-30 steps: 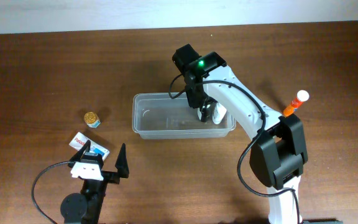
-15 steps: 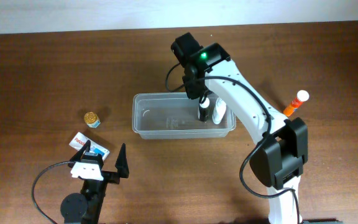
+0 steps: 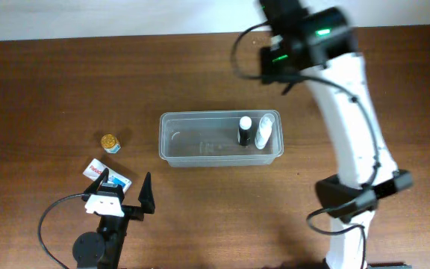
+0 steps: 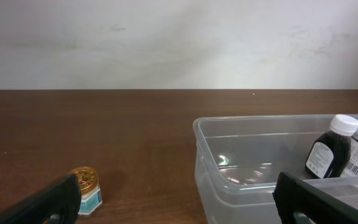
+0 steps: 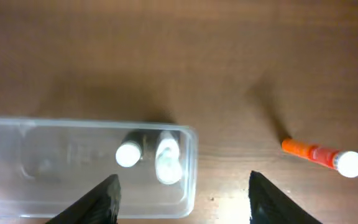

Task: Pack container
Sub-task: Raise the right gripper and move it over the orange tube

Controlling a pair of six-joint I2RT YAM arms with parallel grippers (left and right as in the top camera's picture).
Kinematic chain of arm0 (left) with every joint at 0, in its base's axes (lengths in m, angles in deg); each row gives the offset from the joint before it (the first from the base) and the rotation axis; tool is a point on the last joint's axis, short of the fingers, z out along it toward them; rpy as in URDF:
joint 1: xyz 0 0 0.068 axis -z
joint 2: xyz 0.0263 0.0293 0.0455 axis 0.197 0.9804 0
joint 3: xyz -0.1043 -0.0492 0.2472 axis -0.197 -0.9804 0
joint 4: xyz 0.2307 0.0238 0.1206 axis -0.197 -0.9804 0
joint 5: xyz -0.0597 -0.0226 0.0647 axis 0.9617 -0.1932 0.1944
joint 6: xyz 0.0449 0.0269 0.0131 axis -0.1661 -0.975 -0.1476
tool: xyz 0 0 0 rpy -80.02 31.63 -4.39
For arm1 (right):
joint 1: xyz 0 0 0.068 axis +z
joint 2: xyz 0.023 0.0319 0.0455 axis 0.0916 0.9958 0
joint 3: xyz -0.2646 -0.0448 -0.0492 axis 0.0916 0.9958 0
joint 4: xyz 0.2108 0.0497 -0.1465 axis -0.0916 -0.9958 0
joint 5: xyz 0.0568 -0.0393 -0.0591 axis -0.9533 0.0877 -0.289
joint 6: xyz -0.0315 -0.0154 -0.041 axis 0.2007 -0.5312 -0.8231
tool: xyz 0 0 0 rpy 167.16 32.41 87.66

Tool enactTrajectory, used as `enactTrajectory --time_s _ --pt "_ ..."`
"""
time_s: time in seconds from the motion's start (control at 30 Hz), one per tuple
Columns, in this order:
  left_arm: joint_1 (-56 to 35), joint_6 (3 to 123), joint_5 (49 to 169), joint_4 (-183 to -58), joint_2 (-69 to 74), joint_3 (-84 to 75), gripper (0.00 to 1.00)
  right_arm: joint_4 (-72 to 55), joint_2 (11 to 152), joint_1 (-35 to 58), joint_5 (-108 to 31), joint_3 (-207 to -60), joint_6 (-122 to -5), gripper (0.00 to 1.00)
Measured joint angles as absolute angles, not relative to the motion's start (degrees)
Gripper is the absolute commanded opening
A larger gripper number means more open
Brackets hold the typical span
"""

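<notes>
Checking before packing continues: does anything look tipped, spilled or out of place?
Nothing stands out. The dark bottle and white bottle appear upright, side by side at the right end of the container, with no spill visible. An orange tube stands on the table outside it, not yet packed.

The left arm sits folded low at the lower left of the overhead frame, its jaws spread wide and empty, pointing up the frame. The right arm reaches from the lower right to the top right of centre, wrist blurred. Its jaws face down at the tabletop, about half open and empty.
</notes>
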State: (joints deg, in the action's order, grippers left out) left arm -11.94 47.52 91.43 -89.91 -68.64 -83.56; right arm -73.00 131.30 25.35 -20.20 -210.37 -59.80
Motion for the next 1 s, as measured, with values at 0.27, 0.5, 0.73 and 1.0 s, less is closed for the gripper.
enactTrajectory --time_s 0.27,0.5,0.73,1.0 --pt "-11.94 47.52 91.41 -89.91 -68.64 -83.56 0.99 -73.0 129.03 6.64 -29.01 -209.7 -59.5 0.63" --pt "-11.94 47.52 91.41 -89.91 -68.64 -83.56 0.99 -73.05 128.75 -3.17 -30.56 -199.38 -63.06 0.73" --pt "-11.94 47.52 91.43 -89.91 -68.64 -83.56 1.0 -73.05 128.75 -10.49 -30.65 -191.47 -65.46 0.73" --pt "-11.94 47.52 91.41 -89.91 -68.64 -83.56 0.99 -72.96 128.75 -12.37 -30.82 -191.21 -67.69 0.76"
